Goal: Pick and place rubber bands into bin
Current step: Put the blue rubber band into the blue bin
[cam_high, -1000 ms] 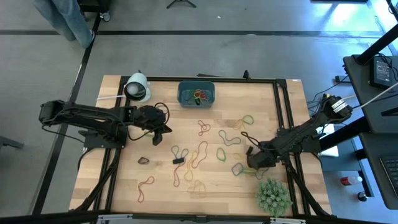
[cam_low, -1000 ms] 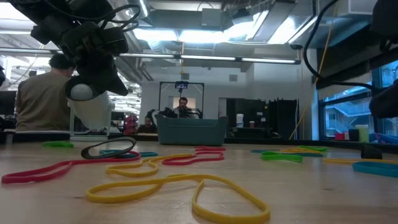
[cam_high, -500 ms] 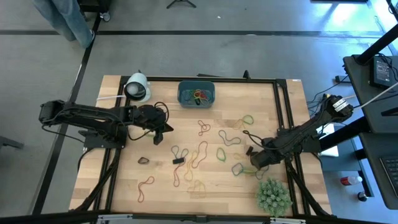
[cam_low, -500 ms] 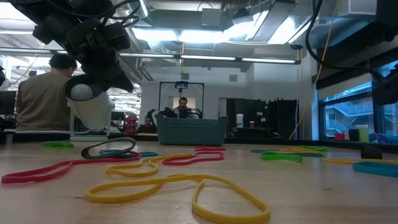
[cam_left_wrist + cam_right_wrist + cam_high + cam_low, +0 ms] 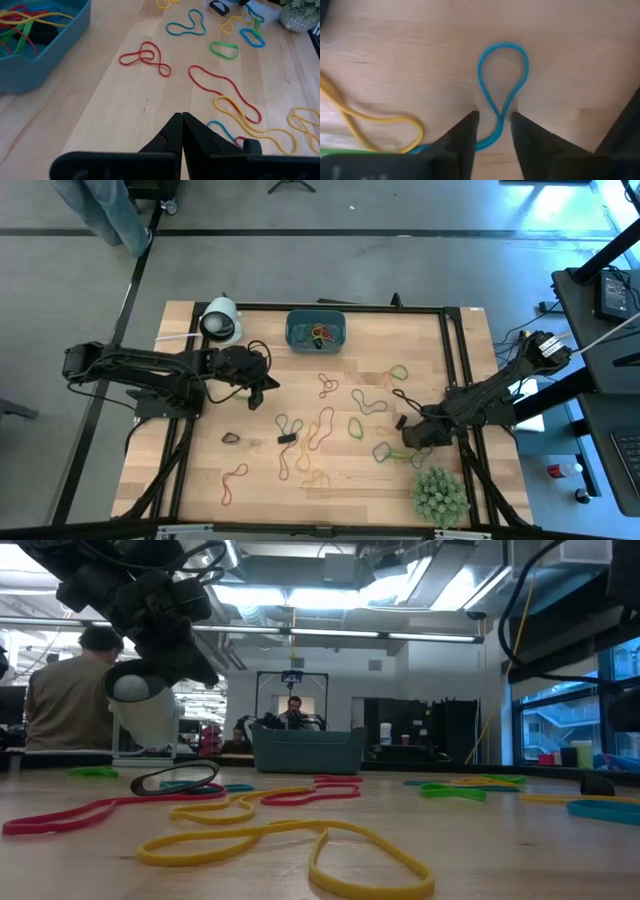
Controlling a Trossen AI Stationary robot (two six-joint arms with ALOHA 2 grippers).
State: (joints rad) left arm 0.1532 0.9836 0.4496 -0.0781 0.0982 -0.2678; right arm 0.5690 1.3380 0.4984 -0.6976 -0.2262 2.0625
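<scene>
Right gripper (image 5: 494,127) fingers parted since before, straddling blue rubber band (image 5: 502,80); left gripper (image 5: 181,131) stays closed, empty.

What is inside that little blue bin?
The bin holds a tangle of rubber bands: red, yellow and green loops. Its near wall hides whatever lies lower in the left wrist view.

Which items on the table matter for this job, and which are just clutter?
Job items:
- thin coloured rubber bands, loose on the wood
- small teal plastic bin, some bands inside
- blue rubber band between the right end effector fingers

Clutter:
- bushy green plant
- white lamp
</scene>
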